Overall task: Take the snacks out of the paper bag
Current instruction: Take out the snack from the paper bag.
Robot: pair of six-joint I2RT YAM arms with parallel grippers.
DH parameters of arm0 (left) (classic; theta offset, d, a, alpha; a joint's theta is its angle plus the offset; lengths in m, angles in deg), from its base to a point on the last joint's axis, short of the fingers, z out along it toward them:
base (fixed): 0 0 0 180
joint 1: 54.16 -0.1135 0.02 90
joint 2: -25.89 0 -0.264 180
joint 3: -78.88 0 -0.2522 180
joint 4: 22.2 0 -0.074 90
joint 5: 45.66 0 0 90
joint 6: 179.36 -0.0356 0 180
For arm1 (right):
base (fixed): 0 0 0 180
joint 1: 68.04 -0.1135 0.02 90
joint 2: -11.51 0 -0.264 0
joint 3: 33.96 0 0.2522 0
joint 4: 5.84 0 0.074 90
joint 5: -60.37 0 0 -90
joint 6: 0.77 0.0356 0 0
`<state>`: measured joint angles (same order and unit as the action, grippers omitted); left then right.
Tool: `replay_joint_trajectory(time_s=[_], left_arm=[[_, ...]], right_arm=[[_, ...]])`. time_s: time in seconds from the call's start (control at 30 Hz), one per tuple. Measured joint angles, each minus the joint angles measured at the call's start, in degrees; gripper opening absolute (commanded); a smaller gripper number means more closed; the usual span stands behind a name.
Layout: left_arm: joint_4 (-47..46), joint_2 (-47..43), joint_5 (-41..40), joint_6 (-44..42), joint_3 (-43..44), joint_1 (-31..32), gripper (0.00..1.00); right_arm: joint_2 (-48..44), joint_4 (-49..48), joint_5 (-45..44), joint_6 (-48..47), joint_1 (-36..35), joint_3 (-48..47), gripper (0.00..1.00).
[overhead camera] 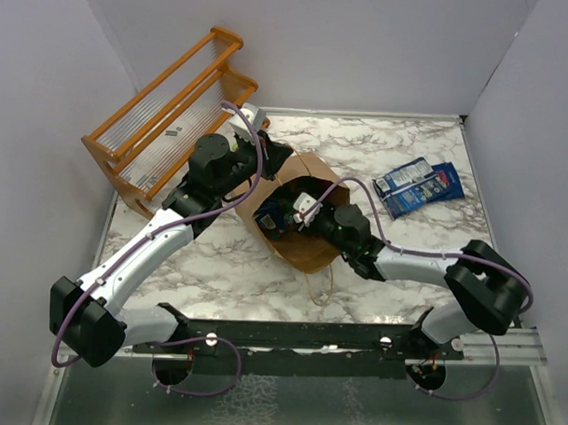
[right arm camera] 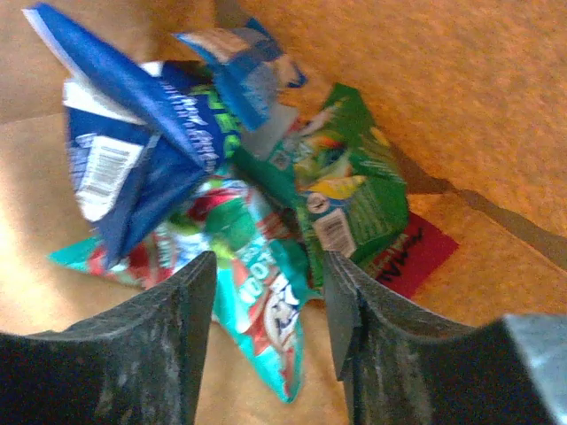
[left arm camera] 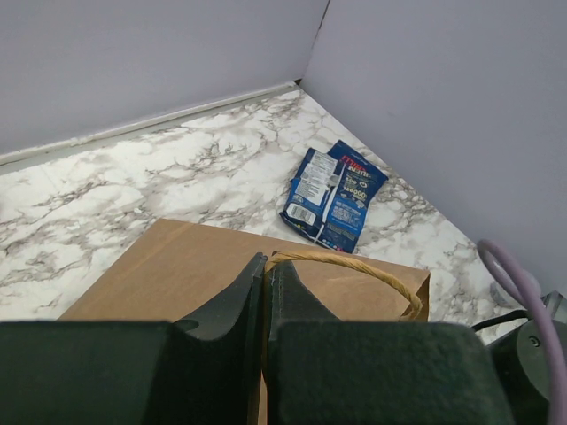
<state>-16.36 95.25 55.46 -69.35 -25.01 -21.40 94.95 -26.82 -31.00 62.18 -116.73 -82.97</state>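
Brown paper bag lies centre of table, left fingers pinched shut on its handle. Right fingers half-open inside, straddling teal snack; closing may snag neighbouring packets or slip off glossy film.

Barcodes and print show on the blue packets, centre right, and on the packets in the bag; nothing readable.

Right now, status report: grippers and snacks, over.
Left gripper shut on paper bag handle. Right gripper open inside bag, straddling teal packet. Two blue packets already out. Nothing blocking.
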Motion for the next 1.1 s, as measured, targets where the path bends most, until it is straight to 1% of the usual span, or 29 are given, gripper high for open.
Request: replay_joint_trajectory(time_s=[0.23, 0.4, 0.5, 0.67, 0.97, 1.03, 1.1], left_arm=[[0.0, 0.1, 0.0, 0.2, 0.0, 0.0, 0.00], [0.0, 0.1, 0.0, 0.3, 0.0, 0.0, 0.00], [0.0, 0.1, 0.0, 0.5, 0.0, 0.0, 0.00], [0.0, 0.1, 0.0, 0.7, 0.0, 0.0, 0.00], [0.0, 0.1, 0.0, 0.8, 0.0, 0.0, 0.00], [0.0, 0.1, 0.1, 0.9, 0.0, 0.0, 0.00], [0.0, 0.1, 0.1, 0.9, 0.0, 0.0, 0.00]], right_arm=[[11.1, -13.6, -10.0, -1.7, 0.0, -1.8, 0.50], [17.6, -19.0, -14.2, -3.2, 0.0, -5.3, 0.52], [20.4, -21.2, -16.9, -4.1, 0.0, -7.7, 0.53], [23.9, -23.2, -20.9, -5.6, 0.0, -11.6, 0.49], [26.8, -24.9, -24.3, -6.2, 0.0, -12.4, 0.49], [27.1, -25.1, -24.8, -6.2, 0.0, -12.5, 0.44], [27.2, -25.1, -25.5, -6.2, 0.0, -12.6, 0.35]])
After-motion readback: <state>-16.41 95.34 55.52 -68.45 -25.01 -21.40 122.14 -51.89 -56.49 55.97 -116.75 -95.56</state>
